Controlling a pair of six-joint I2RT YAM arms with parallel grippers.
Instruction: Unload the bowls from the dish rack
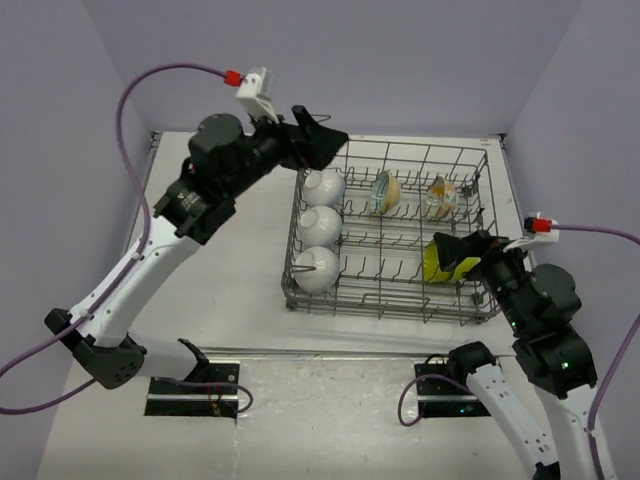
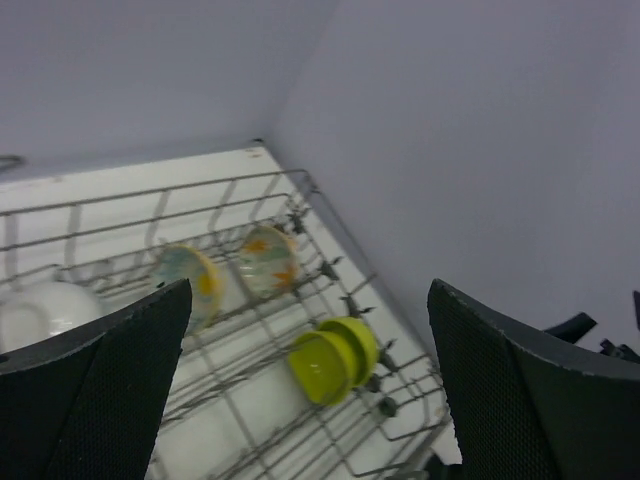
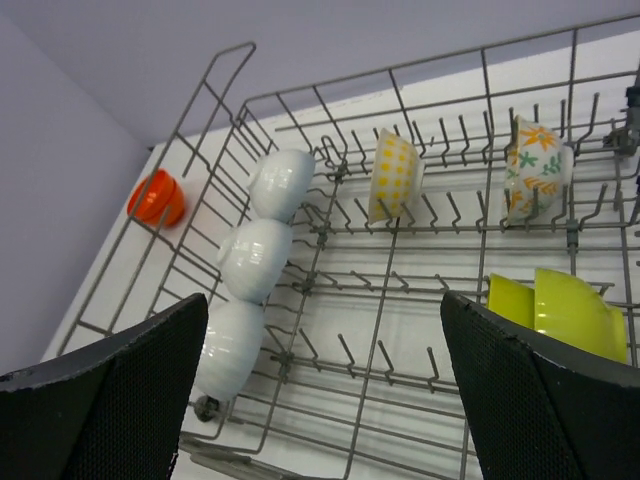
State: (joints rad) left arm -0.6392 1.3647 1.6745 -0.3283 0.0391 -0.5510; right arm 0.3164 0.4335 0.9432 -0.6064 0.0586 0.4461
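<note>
The large rectangular grey wire dish rack [image 1: 385,275] stands on the white worktop [image 1: 225,290], to the right of the middle. Along its left side three glossy white round bowls [image 1: 320,226] stand in a row from near to far, each touching the next. In the far part of the rack two bowls stand on edge between the tines, apart from each other. On the left is a cream bowl with yellow checks [image 3: 395,175], and on the right a cream bowl with orange and green flowers [image 3: 537,168]. In the near right corner two lime-green bowls [image 3: 560,310] are nested together. An orange-red bowl [image 3: 157,197] lies on the worktop just outside the left wall of the rack; whether it is one or two, I cannot tell.

The left tool [image 1: 322,145] hangs above the far left corner of the rack, its fingers [image 2: 90,390] wide apart with nothing between them. The right tool [image 1: 462,250] is just above the lime-green bowls, also wide open and holding nothing.
</note>
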